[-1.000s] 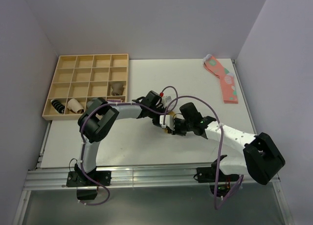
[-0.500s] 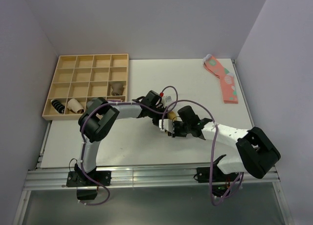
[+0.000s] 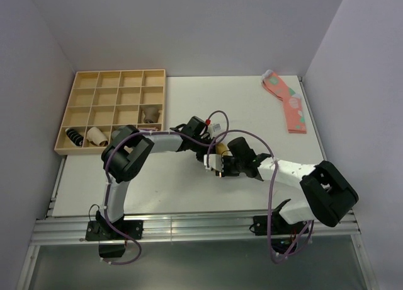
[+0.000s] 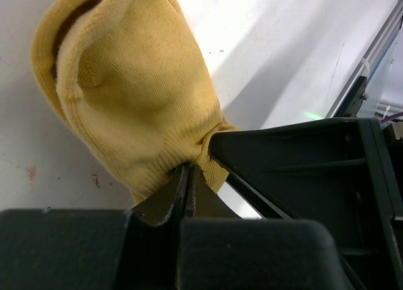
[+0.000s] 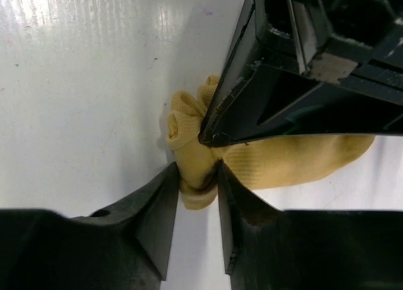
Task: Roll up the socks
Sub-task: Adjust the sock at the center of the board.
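Yellow socks between right gripper's open fingers

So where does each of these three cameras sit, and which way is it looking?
Top external: above and behind, looking down on the table, left arm and right arm.
Left wrist: on that arm, looking along the left gripper, shut on the yellow socks.
Right wrist: likewise, right gripper closing on the socks.
Both wrist views share the socks.

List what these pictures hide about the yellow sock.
Top: the left gripper and right gripper cover most of the sock; how far it is rolled cannot be told.
Left wrist: the left gripper hides its near end.
Right wrist: the left gripper covers its upper part.
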